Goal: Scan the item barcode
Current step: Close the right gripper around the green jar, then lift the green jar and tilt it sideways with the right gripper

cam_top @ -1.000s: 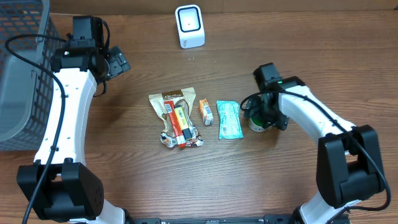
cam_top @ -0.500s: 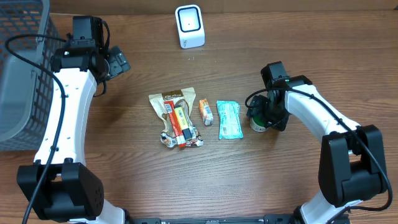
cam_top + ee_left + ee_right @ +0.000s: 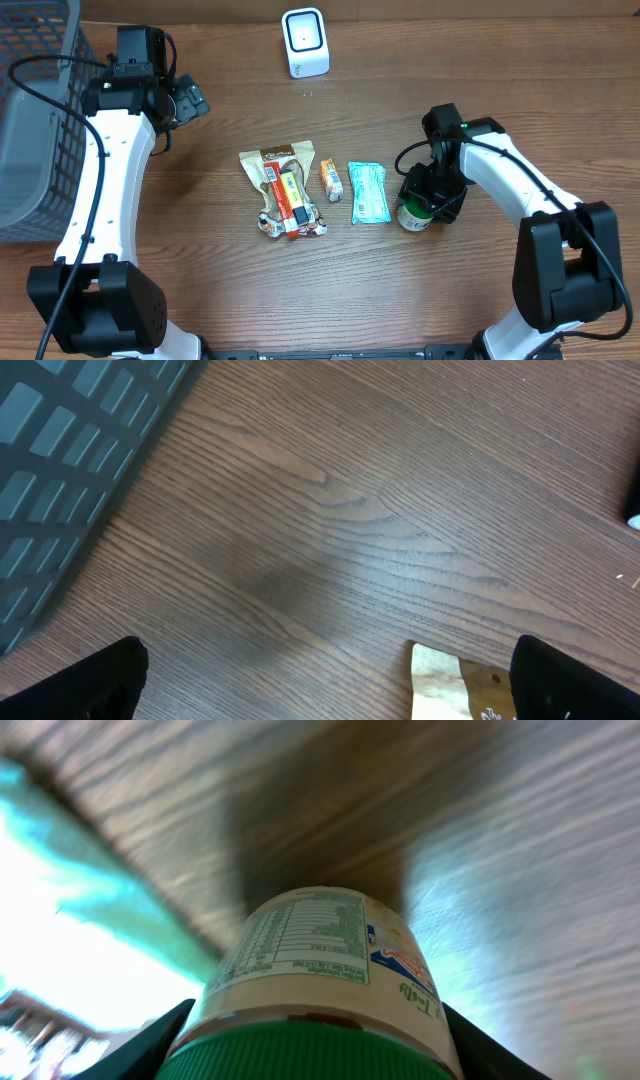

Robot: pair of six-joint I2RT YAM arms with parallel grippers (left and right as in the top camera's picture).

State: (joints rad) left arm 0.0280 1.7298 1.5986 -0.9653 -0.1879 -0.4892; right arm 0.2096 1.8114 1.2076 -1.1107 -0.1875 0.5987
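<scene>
While the left gripper [image 3: 188, 100] is held above the far-left part of the table [image 3: 200, 290], with its fingers [image 3: 95, 685] spread wide and nothing between them, the right gripper [image 3: 430, 196] is lowered over a green-lidded jar [image 3: 411, 216] right of the table's centre. The jar's lid is flanked by the two fingers, which are pressed against it. A white printed label [image 3: 305, 940] is seen on the jar's wall. Just left of the jar a teal packet [image 3: 368, 192] is laid, then a small orange packet [image 3: 331, 180], then a brown pouch [image 3: 278, 160] with a red-and-yellow bar [image 3: 290, 200] on it. A white scanner [image 3: 304, 42] is stood near the far edge, and a grey basket [image 3: 30, 120] is set at the left edge.
</scene>
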